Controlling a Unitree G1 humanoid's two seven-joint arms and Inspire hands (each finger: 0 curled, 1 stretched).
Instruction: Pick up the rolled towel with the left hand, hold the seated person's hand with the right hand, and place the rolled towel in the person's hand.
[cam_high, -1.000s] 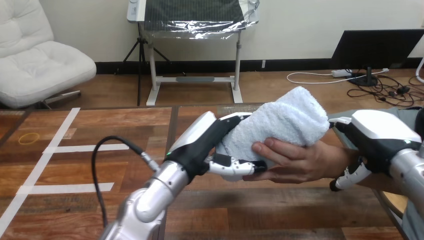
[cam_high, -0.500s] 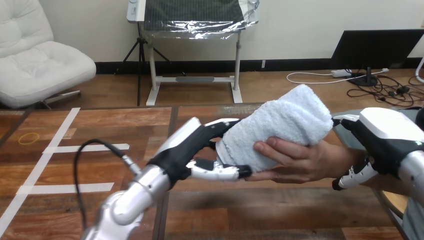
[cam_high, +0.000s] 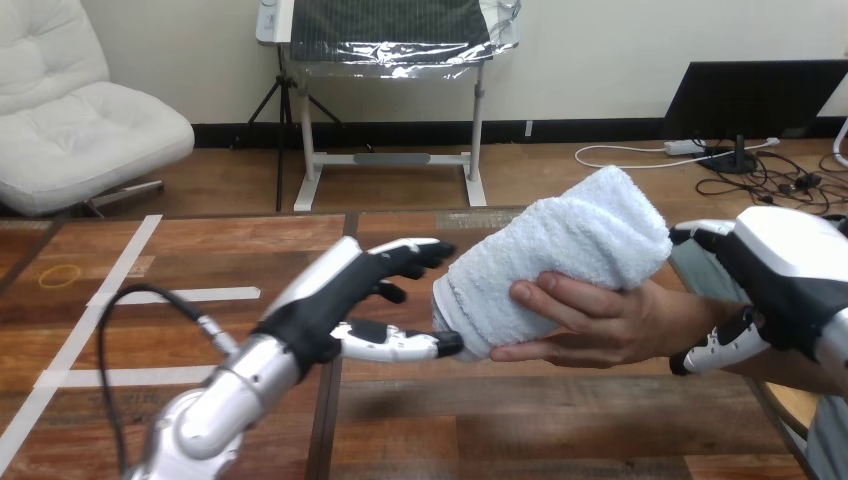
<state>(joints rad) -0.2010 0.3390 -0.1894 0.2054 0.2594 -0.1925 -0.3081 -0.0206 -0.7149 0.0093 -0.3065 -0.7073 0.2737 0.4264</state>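
Observation:
The white rolled towel (cam_high: 560, 250) lies tilted in the person's hand (cam_high: 600, 325), whose fingers curl round its lower side above the table's right half. My left hand (cam_high: 335, 300) is open just left of the towel, its fingers straight and apart from the cloth. Its thumb tip reaches the towel's near end, though I cannot tell whether the two touch. My right hand (cam_high: 775, 275) is at the right edge, with its thumb under the person's wrist and its fingers reaching over it.
The wooden table (cam_high: 560, 420) has white tape lines (cam_high: 110, 298) and a small yellow ring mark (cam_high: 58, 276) on its left part. A dark seam (cam_high: 345, 235) runs down the table's middle.
My left hand has let go of the towel, opened and drawn back to the left. The person's hand now holds the towel alone. My right hand has stayed on the wrist, drifting slightly right.

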